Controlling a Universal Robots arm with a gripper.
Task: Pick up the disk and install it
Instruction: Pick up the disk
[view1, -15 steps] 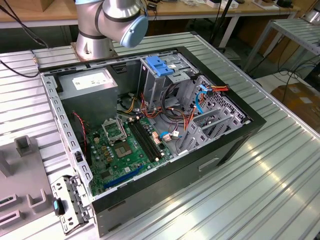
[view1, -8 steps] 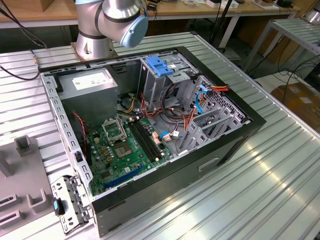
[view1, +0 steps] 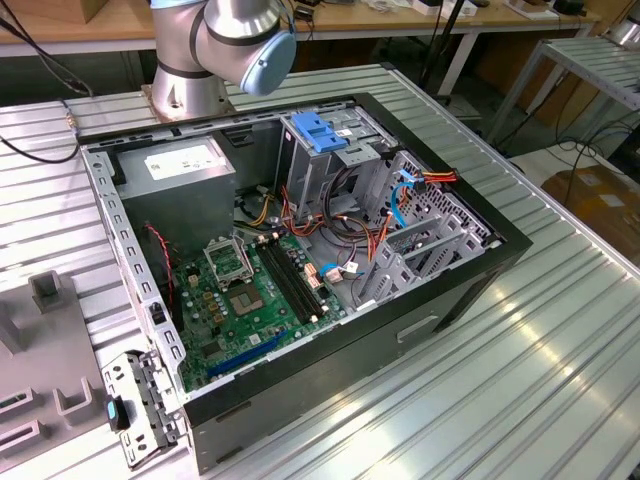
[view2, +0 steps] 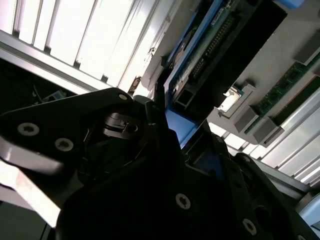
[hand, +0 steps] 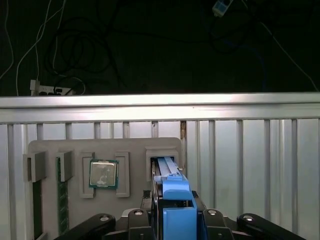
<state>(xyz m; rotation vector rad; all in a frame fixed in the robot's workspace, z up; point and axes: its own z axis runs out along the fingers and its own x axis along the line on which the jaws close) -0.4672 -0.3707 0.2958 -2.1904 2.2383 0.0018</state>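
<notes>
Although the pick-up looks well begun, no part of the install can be seen as done. Nearest, in the first wrist view, the gripper has its jaws pressed onto the disk, which stands on edge between them with its blue side rails facing the camera (I read this as a firm pinch, since no gap shows on either flank). Just beyond the jaws, the far end of the disk reaches into an upright slot of the grey parts tray; I cannot tell whether it has been raised at all.

Off to one side of the jaws the tray also carries a processor chip and, farther off, memory sticks. Past the tray lies the ribbed metal table.

Well apart from the jaws, in the exterior view, the computer case lies open with its drive cage waiting. By my judgement the lift out of the slot, the carry and the seating are all left.
</notes>
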